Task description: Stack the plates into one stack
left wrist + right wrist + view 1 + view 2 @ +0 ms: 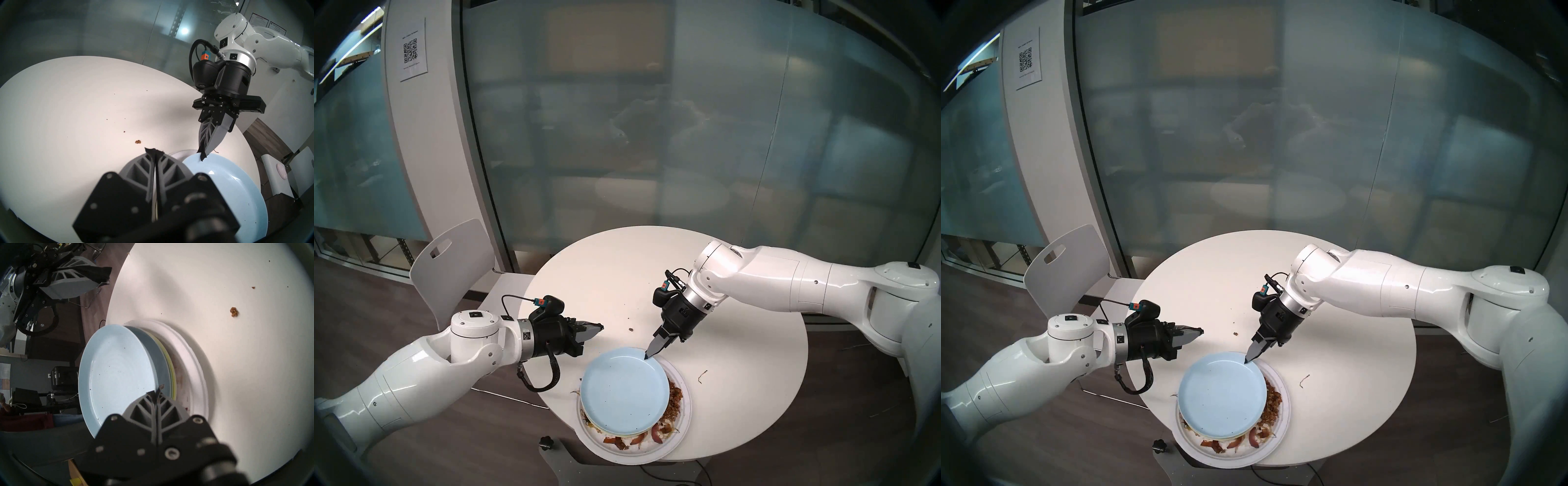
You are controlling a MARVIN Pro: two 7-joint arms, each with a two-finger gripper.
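While the left arm hangs over the near left edge of the round table (619, 271), its left gripper (600, 328) points level toward the middle with the jaws pressed together on nothing, well apart from the plates. Just right of it, near the table's front edge, sits the stack (631, 400): a large white paper plate (682, 417) strewn with brown food scraps at the bottom, and smaller plates piled on it, shifted toward its left side. A blue plate (622, 390) lies on top; under it the right wrist view shows a grey plate (153, 351) and a yellow rim (170, 365), the lowest ones hidden. Food crumbs (631, 328) lie on the bare tabletop beyond the stack. Farther right, the right gripper (650, 354) slants down from the far right, jaws closed on the far right rim of the blue plate, holding it. A thin twig-like scrap (702, 376) lies right of the stack.
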